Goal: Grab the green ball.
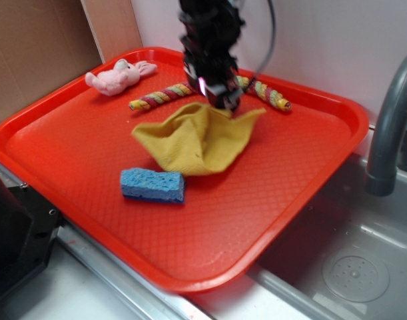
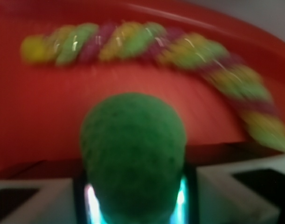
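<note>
In the exterior view, the tool point(image 1: 220, 93) hangs over the far part of the red tray point(image 1: 270, 200). A yellow cloth point(image 1: 196, 140) lies just below and in front of it, and a rope toy point(image 1: 163, 97) runs behind it.

In the wrist view, the green ball point(image 2: 133, 154) sits clenched between the tool's pads point(image 2: 182, 198). The twisted rope toy lies beyond it, blurred.

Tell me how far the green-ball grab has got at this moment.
The grab looks essentially done. In the wrist view the green ball fills the foreground right at the gripper, with the rope toy and red tray behind it. The image is blurred, as if moving. In the exterior view the gripper sits just above the yellow cloth; the ball itself is hidden there. Left: confirming a secure hold, which the pictures cannot settle.
</note>
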`<move>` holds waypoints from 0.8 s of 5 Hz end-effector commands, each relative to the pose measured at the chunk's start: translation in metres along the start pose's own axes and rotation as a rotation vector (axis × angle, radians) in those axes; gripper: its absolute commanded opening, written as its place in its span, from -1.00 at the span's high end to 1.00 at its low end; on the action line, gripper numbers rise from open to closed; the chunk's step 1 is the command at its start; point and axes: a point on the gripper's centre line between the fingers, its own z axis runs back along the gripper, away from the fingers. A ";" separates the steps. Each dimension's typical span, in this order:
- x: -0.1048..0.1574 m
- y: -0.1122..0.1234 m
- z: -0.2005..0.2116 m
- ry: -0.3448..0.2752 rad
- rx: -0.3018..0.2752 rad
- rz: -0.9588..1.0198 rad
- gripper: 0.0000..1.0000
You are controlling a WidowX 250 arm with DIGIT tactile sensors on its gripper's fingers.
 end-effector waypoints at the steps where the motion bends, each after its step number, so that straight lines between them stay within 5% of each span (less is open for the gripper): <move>1: -0.058 -0.004 0.108 -0.082 0.017 0.176 1.00; 2: -0.087 -0.006 0.130 -0.082 0.020 0.276 1.00; 4: -0.117 -0.007 0.146 0.029 0.039 0.530 1.00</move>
